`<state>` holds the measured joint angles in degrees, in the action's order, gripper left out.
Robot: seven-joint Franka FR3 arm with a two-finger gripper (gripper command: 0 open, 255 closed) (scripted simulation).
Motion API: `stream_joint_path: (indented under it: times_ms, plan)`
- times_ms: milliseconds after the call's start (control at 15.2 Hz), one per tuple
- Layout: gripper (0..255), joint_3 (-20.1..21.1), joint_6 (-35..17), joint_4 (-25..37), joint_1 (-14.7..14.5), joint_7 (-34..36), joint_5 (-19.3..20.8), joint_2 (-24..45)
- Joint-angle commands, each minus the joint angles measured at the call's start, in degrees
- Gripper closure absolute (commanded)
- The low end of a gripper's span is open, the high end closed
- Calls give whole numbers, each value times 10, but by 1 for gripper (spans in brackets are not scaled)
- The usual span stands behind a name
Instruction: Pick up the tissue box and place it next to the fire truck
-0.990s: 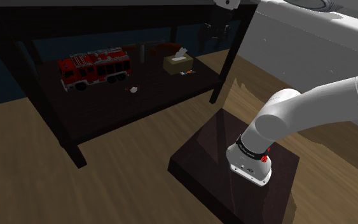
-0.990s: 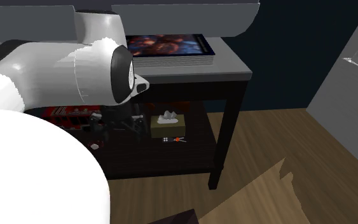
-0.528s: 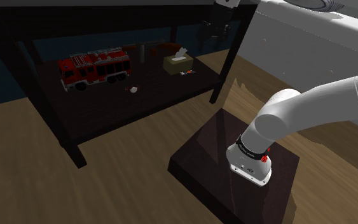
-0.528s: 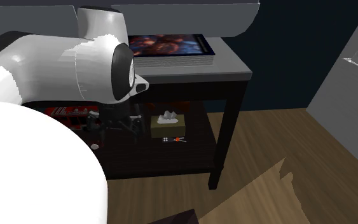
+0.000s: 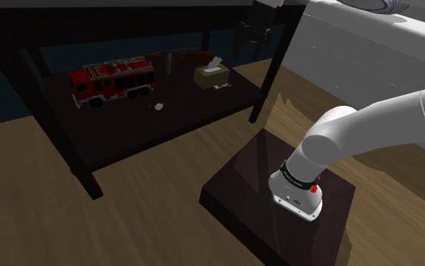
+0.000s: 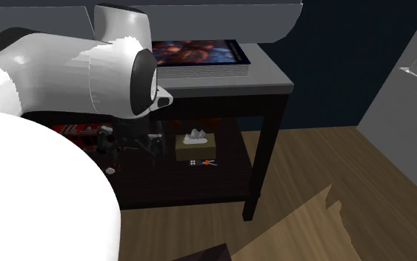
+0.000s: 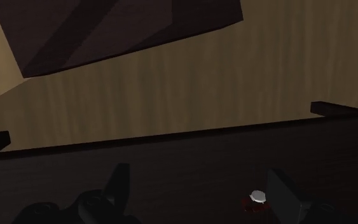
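Observation:
The tan tissue box (image 5: 211, 73) with a white tissue sticking up stands on the dark lower shelf (image 5: 165, 125), to the shoulder view's right of the red fire truck (image 5: 112, 79). In the second exterior view the box (image 6: 192, 146) sits just right of my black gripper (image 6: 129, 142), and the truck (image 6: 75, 133) is partly hidden behind the arm. My gripper (image 5: 250, 33) hangs in front of the table, apart from the box. In the wrist view the gripper (image 7: 199, 191) is open, its fingers (image 7: 117, 181) wide apart with nothing between them.
A small white and red object (image 5: 158, 106) lies on the shelf near the truck and shows beside one finger (image 7: 256, 200). Small red bits (image 5: 220, 87) lie before the box. A book (image 6: 199, 53) rests on the tabletop. The table legs (image 5: 275, 68) and stand (image 5: 278, 204) are close.
The gripper has shifted a little toward the left in the second exterior view, away from the tissue box. The box and truck have not moved.

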<state>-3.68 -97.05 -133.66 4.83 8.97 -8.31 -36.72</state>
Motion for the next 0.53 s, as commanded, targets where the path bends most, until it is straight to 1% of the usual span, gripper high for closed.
stream_joint_path:
  times_ms: [0,462]
  plan:
    - [0,0,-1,0,0,0,0,1]
    - [0,-12,-144,-2,28,-2,-21,102]
